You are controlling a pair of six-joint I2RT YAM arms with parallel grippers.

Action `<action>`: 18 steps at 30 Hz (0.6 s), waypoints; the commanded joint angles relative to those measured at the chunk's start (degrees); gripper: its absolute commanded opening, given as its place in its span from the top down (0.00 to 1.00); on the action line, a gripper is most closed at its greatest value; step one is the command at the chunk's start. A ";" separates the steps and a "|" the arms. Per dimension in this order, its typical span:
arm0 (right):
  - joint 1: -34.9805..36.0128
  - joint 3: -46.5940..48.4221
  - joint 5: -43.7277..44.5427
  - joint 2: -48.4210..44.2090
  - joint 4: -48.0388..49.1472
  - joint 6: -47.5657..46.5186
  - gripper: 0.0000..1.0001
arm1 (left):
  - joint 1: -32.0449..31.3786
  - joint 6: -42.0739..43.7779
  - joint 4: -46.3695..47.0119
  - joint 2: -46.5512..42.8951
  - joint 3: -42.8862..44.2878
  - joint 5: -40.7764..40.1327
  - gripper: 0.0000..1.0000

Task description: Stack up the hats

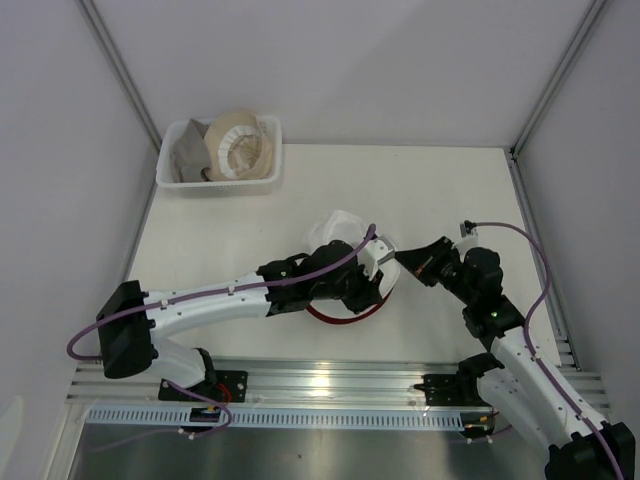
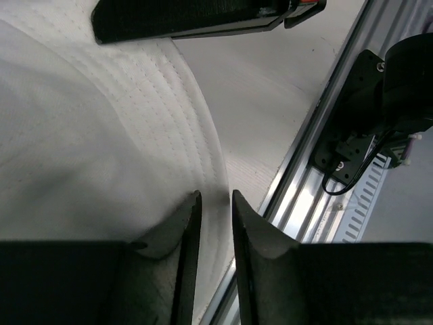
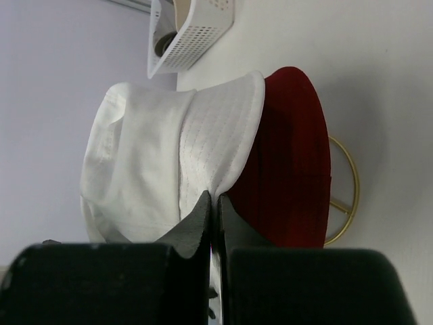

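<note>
A white hat sits over a dark red hat at the table's middle. In the right wrist view the white hat covers the left side of the red hat. My right gripper is shut on the white hat's brim, reaching in from the right. My left gripper lies over the near side of the stack. Its jaws stand a narrow gap apart over the white brim. A beige hat and a grey hat lie in the basket.
The white mesh basket stands at the back left by the wall. A gold ring base shows under the red hat. The metal rail and arm bases line the near edge. A black bar crosses the top of the left wrist view.
</note>
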 commanded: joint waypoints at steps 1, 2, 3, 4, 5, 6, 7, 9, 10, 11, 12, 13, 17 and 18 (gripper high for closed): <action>0.51 1.09 2.70 -0.28 -1.15 -4.59 1.00 | -0.34 -1.38 1.16 -2.65 2.12 0.23 0.58; 0.51 1.00 3.15 -0.28 -1.93 -5.64 1.00 | -0.34 -1.47 1.07 -3.35 2.20 -0.03 0.53; 0.60 0.92 3.85 -0.37 -4.03 -6.70 1.00 | -0.34 -1.82 0.20 -4.92 2.81 -0.38 0.50; 0.60 0.92 4.90 -0.46 -4.31 -8.45 1.00 | -0.34 -1.91 -0.51 -5.55 3.17 -0.74 0.47; 0.60 0.39 5.26 -0.37 -4.40 -8.99 1.00 | -0.34 -2.00 -1.04 -6.34 3.61 -1.00 0.46; 0.60 0.13 5.87 -0.28 -4.31 -9.34 1.00 | -0.34 -2.26 -1.82 -7.91 4.57 -1.87 0.42; 0.51 -0.31 5.88 -0.11 -3.79 -9.87 1.00 | -0.34 -2.43 -2.18 -8.80 4.75 -2.58 0.41; 0.60 -1.72 5.79 0.51 -2.04 -10.13 1.00 | -0.34 -3.57 -2.97 -10.47 5.45 -7.03 0.34; 0.60 -2.33 5.70 1.29 -1.16 -10.40 1.00 | -0.34 -4.19 -4.19 -12.13 5.89 -8.98 0.24; 0.68 -2.77 5.79 1.74 0.16 -10.66 1.00 | -0.16 -4.54 -5.08 -12.93 6.59 -11.35 0.20; 0.69 -3.47 5.79 2.18 0.95 -10.92 1.00 | 0.01 -5.85 -5.95 -13.72 6.86 -14.07 0.14; 0.77 -3.83 5.27 2.96 1.66 -11.54 1.00 | 0.89 -7.78 -7.36 -15.64 7.21 -18.62 0.06; 1.74 -4.71 5.26 2.88 3.24 -13.38 1.00 | 8.50 -16.82 -8.95 -22.07 3.27 -21.13 0.06; 2.70 -5.41 6.65 2.53 4.12 -14.34 1.00 | 10.37 -22.42 -8.69 -23.65 1.87 -21.04 0.07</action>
